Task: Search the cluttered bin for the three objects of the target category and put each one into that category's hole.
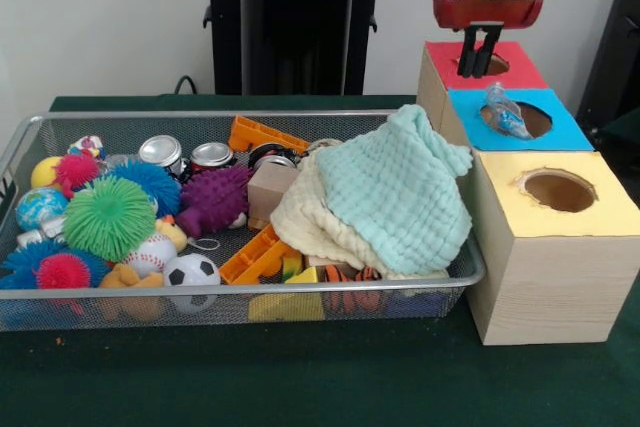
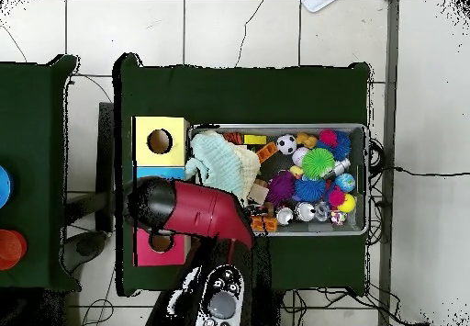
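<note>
At the near edge of the wire bin (image 1: 22,137), a soccer ball (image 1: 192,272), a baseball (image 1: 150,252) and spiky rubber balls, the biggest green (image 1: 108,217), crowd the left end. Right of them a mint cloth (image 1: 400,197) lies over a cream cloth (image 1: 300,222), hiding much of the bin's right end. Behind stand small cans (image 1: 160,152) along the far rim. Beside the bin's right end sit three boxes: yellow (image 1: 555,190) nearest, then blue (image 1: 530,119), where a crumpled clear plastic item (image 1: 505,112) rests at the hole's edge, then red (image 1: 487,64). The gripper (image 1: 479,59) hangs over the blue box, fingers close together and apparently empty. Which category is the target I cannot tell; the next search would probably do best by lifting the cloths aside first.
</note>
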Available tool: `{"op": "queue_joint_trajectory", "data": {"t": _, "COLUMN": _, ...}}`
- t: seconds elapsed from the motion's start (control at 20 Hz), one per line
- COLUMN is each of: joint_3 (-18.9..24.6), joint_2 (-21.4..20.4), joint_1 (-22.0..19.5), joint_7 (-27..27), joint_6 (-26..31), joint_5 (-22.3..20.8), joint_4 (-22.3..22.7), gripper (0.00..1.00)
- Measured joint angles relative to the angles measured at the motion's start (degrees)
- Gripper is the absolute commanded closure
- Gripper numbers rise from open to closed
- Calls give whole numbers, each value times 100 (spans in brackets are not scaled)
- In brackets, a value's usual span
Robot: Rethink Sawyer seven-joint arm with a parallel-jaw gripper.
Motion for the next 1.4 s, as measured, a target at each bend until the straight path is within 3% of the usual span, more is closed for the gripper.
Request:
{"op": "queue_joint_trajectory", "data": {"t": 0.45, "joint_3": 47, "joint_2": 8, "joint_1": 57, "joint_7": 0, "joint_6": -53, "joint_5": 131, "joint_4": -143, "gripper": 100}}
{"op": "queue_joint_trajectory", "data": {"t": 1.0, "joint_3": 381, "joint_2": 443, "joint_1": -240, "joint_7": 0, "joint_6": -1007, "joint_5": 352, "joint_4": -103, "gripper": 100}}
{"op": "queue_joint_trajectory", "data": {"t": 1.4, "joint_3": 409, "joint_2": 429, "joint_1": -275, "joint_7": 0, "joint_6": -941, "joint_5": 416, "joint_4": -91, "gripper": 100}}
